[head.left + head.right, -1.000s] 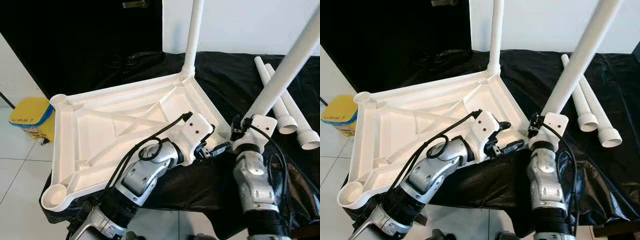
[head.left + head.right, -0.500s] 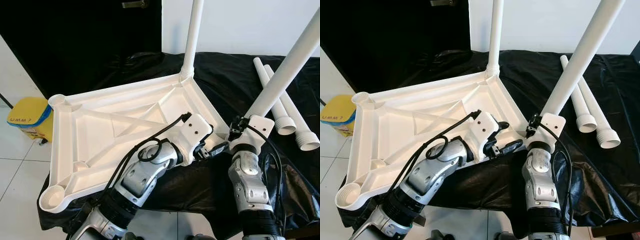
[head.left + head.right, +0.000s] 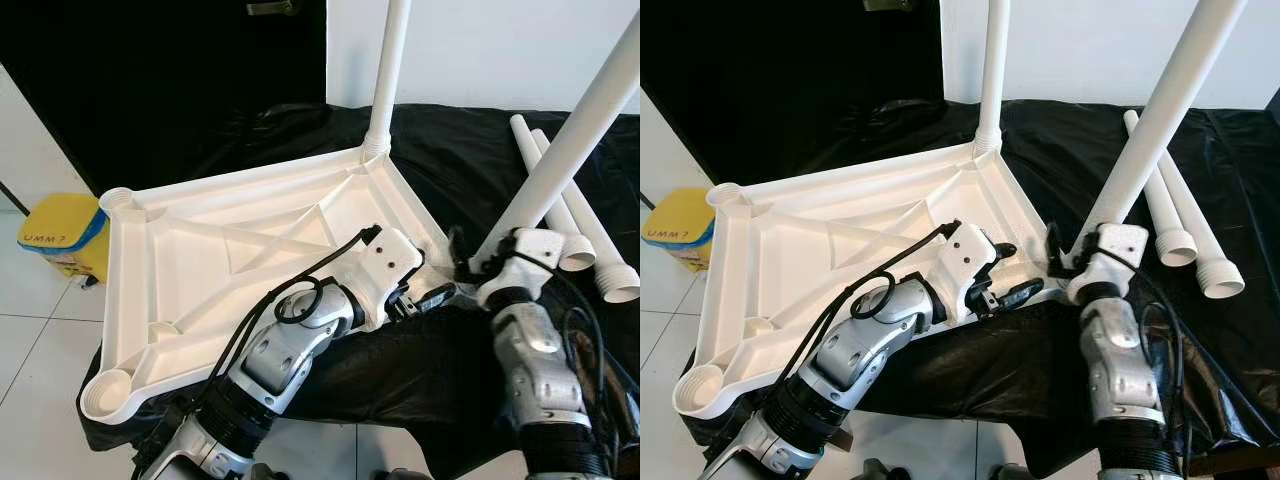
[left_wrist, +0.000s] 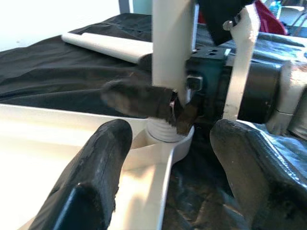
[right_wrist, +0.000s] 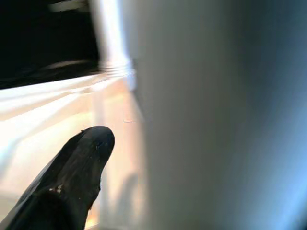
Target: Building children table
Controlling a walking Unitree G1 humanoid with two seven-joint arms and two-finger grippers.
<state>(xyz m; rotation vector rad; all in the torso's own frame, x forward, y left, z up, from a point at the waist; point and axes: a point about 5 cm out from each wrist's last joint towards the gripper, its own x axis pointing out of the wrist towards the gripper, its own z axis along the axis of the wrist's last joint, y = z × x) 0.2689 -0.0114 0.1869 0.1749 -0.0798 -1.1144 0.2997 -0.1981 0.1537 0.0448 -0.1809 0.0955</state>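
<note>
The white plastic tabletop [image 3: 240, 250] lies upside down on black sheeting [image 3: 450, 160], ribs showing. The right gripper [image 4: 165, 108] is open around a white leg [image 3: 565, 150] whose threaded end meets the near corner socket, its length slanting up and rightward. The left gripper [image 4: 168, 158] stands released, straddling that corner.

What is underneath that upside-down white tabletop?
A crinkled black sheet lies under the white tabletop and spreads out to the right, where two spare legs rest on it. What the sheet covers is hidden. The tabletop's near left corner hangs out over the tiled floor.
</note>
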